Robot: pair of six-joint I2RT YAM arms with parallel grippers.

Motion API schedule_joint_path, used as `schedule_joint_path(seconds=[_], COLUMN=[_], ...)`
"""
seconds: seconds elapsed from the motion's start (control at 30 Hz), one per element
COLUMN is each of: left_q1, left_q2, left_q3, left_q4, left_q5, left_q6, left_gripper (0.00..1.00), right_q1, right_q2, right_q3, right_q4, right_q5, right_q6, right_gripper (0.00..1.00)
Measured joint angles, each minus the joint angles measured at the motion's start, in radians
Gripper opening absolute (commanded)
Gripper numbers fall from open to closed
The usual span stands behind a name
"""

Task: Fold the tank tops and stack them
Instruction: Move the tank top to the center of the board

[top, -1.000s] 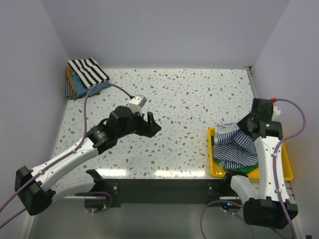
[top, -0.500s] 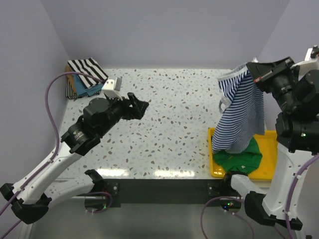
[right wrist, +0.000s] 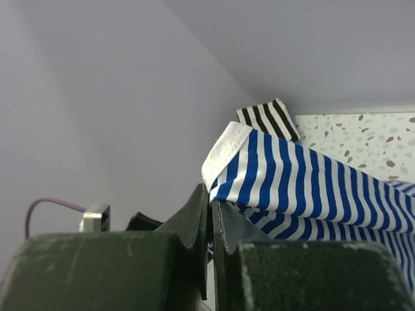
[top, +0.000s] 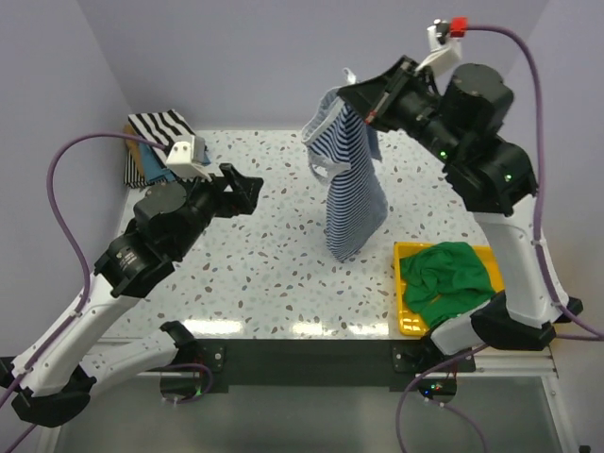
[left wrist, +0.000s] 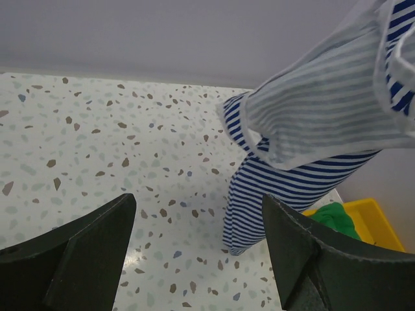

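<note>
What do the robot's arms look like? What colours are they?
The left arm and right arm are white tubes with chunky black joints. A purple cable runs along each. The left gripper and right gripper have black fingers. The right arm has tiny green lights and a red plug.

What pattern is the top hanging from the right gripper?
The top has thin blue-and-white stripes; best in top external view.

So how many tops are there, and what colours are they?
blue-and-white striped top: 1
green top: 1
black-and-white striped top: 1
teal top: 1, mostly hidden in the pile
tan top: 1, only an edge shows
Total: 5
</note>
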Motion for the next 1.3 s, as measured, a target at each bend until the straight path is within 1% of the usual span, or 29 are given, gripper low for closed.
schedule_joint_path(seconds=[0.13, 0.23, 0.33, 0.43, 0.53, 0.63, 0.67, 0.73, 0.77, 0.83, 0.87, 1.0, 1.03, 1.1, 1.2, 1.3], left_q1=[0.0, 0.0, 0.0, 0.0, 0.001, 0.001, 0.001, 0.001, 0.001, 0.002, 0.002, -0.009, -0.028, -0.087, -0.2, -0.269], left_q2=[-0.006, -0.018, -0.019, -0.002, 0.029, 0.053, 0.056, 0.061, 0.064, 0.075, 0.083, 0.116, 0.133, 0.184, 0.271, 0.323], left_q3=[0.019, 0.024, 0.031, 0.032, 0.032, 0.012, -0.006, -0.054, -0.089, -0.161, -0.204, -0.431, -0.475, -0.515, -0.519, -0.519], left_q4=[-0.019, -0.035, -0.048, -0.055, -0.059, -0.059, -0.057, -0.053, -0.043, -0.032, -0.022, 0.039, 0.041, 0.04, 0.057, 0.079], left_q5=[-0.031, -0.06, -0.088, -0.108, -0.118, -0.117, -0.114, -0.105, -0.09, -0.057, -0.03, 0.094, 0.107, 0.119, 0.107, 0.083], left_q6=[0.0, 0.004, 0.008, 0.009, 0.008, 0.004, -0.002, -0.015, -0.026, -0.047, -0.058, -0.11, -0.124, -0.139, -0.159, -0.165], left_gripper=[0.84, 0.85, 0.85, 0.85, 0.85, 0.83, 0.8, 0.76, 0.72, 0.69, 0.66, 0.64, 0.64, 0.65, 0.66, 0.67], right_q1=[0.195, 0.266, 0.251, 0.176, 0.106, 0.079, 0.078, 0.08, 0.082, 0.085, 0.086, 0.09, 0.09, 0.09, 0.09, 0.09], right_q2=[0.105, 0.203, 0.27, 0.373, 0.557, 0.683, 0.71, 0.718, 0.716, 0.708, 0.708, 0.693, 0.684, 0.666, 0.642, 0.622], right_q3=[0.056, 0.15, 0.166, 0.201, 0.295, 0.291, 0.264, 0.174, 0.126, 0.057, 0.045, 0.044, 0.044, 0.044, 0.032, 0.008], right_q4=[-0.023, -0.075, -0.084, -0.105, -0.108, -0.116, -0.12, -0.119, -0.111, -0.103, -0.102, -0.091, -0.087, -0.078, -0.058, -0.05], right_q5=[0.157, 0.241, 0.32, 0.328, 0.367, 0.446, 0.472, 0.496, 0.507, 0.517, 0.52, 0.536, 0.537, 0.537, 0.537, 0.537], right_q6=[-0.076, -0.12, -0.147, -0.149, -0.156, -0.161, -0.161, -0.161, -0.161, -0.16, -0.161, -0.162, -0.162, -0.162, -0.161, -0.161], right_gripper=[0.0, 0.0, 0.0, 0.0, 0.0, 0.0, 0.0, 0.0, 0.0, 0.0, 0.0, 0.0, 0.0, 0.0, 0.0, 0.0])
